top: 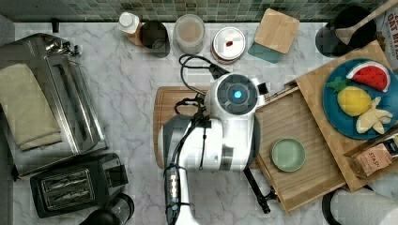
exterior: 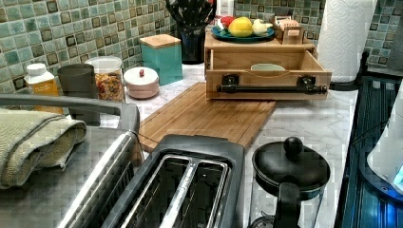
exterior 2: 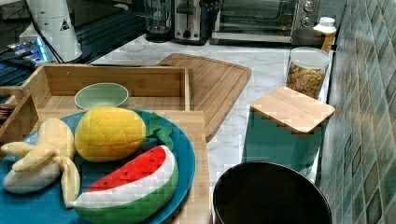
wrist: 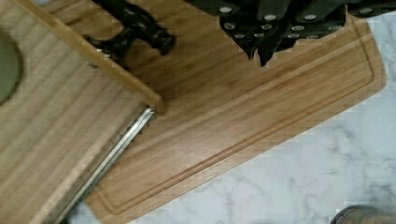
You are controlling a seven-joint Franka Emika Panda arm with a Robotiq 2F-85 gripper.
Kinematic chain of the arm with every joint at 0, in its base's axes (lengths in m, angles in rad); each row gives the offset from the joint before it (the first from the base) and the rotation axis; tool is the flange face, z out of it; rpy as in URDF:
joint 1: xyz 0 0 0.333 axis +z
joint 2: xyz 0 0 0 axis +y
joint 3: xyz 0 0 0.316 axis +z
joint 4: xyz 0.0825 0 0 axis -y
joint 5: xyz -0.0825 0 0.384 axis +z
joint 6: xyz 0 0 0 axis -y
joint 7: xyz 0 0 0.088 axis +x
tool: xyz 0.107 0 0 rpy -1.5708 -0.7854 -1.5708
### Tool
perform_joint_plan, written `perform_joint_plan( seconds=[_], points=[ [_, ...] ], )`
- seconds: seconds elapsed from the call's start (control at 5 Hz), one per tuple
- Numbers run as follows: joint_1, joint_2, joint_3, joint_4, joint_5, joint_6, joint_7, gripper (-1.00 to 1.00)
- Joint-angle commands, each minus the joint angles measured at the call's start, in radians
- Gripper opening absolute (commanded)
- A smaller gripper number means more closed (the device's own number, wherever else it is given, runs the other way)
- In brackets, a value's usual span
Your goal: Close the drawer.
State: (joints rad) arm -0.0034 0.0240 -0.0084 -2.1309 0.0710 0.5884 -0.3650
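Toaster (exterior: 180, 190) nearest, at tabletop (exterior: 313, 128) front edge. Drawer (exterior: 267, 73) pulled out over cutting board (exterior: 209, 116), green bowl (exterior: 267, 67) inside, black handle (exterior: 271, 88) facing out. Fingers (wrist: 261, 49) hover over board beside handle; grip state unclear.

We saw the gripper (wrist: 261, 49) hanging above the cutting board (wrist: 243, 126), which lay on the marble counter (wrist: 327, 177). The open drawer (wrist: 60, 121) overlapped the board, its black handle (wrist: 135, 25) on the front, a metal slide rail (wrist: 114, 154) along its side.
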Motion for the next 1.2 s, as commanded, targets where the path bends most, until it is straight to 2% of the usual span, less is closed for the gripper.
perform_joint_plan(
  seconds=[0.2, 0.4, 0.6, 0.8, 1.2],
  points=[
    [0.092, -0.168, 0.094, -0.174, 0.074, 0.041, -0.189, -1.0],
    [0.148, -0.192, 0.054, -0.249, -0.036, 0.039, -0.361, -1.0],
    [0.133, -0.204, 0.042, -0.317, -0.071, 0.064, -0.504, -1.0],
    [0.142, -0.24, 0.003, -0.435, -0.093, 0.176, -0.599, -1.0],
    [0.134, -0.223, -0.01, -0.514, -0.118, 0.207, -0.583, -1.0]
  ],
)
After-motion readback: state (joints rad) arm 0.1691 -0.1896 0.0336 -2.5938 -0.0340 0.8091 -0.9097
